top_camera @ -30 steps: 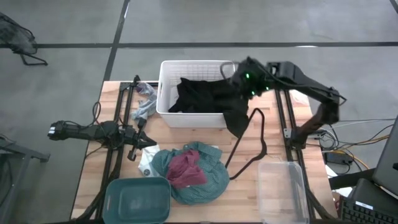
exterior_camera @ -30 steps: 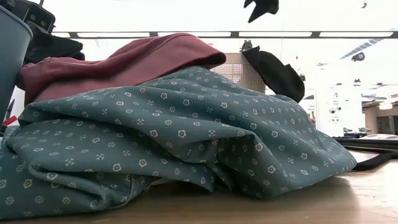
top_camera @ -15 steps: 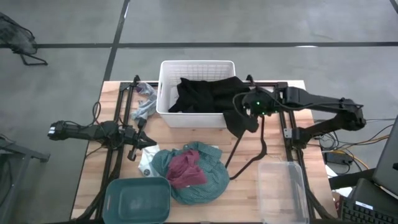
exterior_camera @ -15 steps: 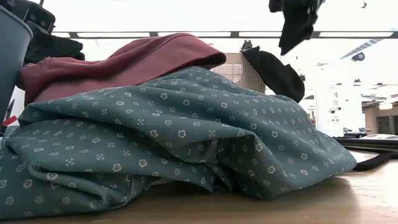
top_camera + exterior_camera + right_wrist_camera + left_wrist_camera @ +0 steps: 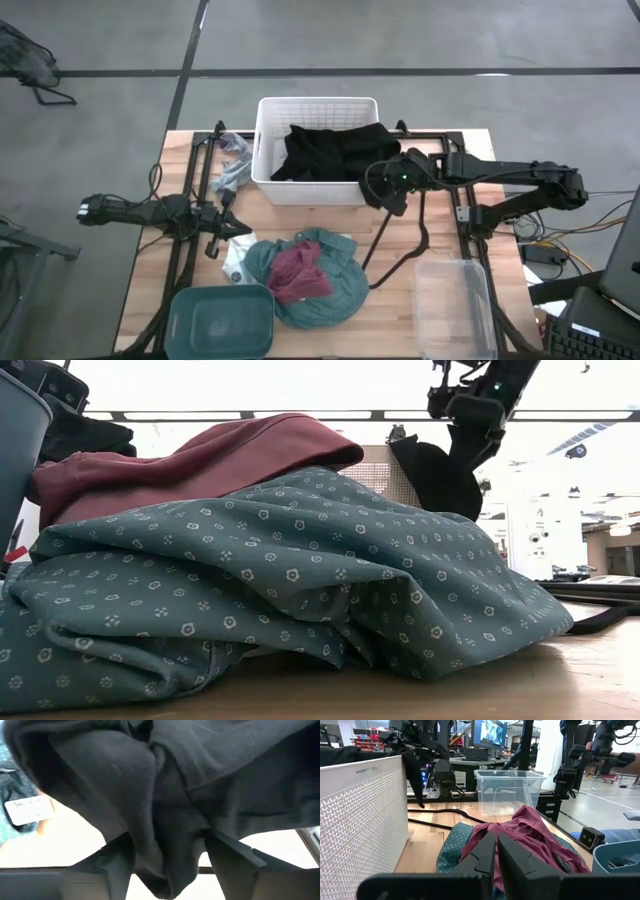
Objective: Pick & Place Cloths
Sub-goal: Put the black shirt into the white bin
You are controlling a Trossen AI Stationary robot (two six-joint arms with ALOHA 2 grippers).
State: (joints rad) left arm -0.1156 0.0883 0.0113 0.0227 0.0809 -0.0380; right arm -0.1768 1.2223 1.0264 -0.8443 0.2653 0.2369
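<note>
A black garment (image 5: 325, 150) lies in the white basket (image 5: 262, 140). One part of it hangs over the basket's right rim (image 5: 383, 203), (image 5: 440, 480). My right gripper (image 5: 392, 192) is low beside that rim and open, its fingers (image 5: 227, 860) standing either side of a hanging fold (image 5: 167, 865). The teal cloth (image 5: 330, 290) lies on the table with the maroon one (image 5: 298, 272) on top. A white rag (image 5: 238, 240) and a grey rag (image 5: 232, 172) lie at the left. My left gripper (image 5: 228, 226) waits shut beside the white rag. My right gripper has a thick fold of the black garment's overhanging part (image 5: 167, 865) between its open fingers, which come at it slanting down from the table's right. The fold fills most of the gap. I cannot tell whether the fingers touch it.
A thin black hanger (image 5: 412, 235) lies on the table to the right of the teal cloth. A clear bin (image 5: 455, 305) stands at the near right corner and a teal bin (image 5: 222, 320) at the near left. Bare wood shows between the basket and the cloths.
My right gripper has come from above the basket's far right corner toward the table's near edge and down, ending low beside the garment's hanging part. The cloths on the table and the left arm have kept still.
</note>
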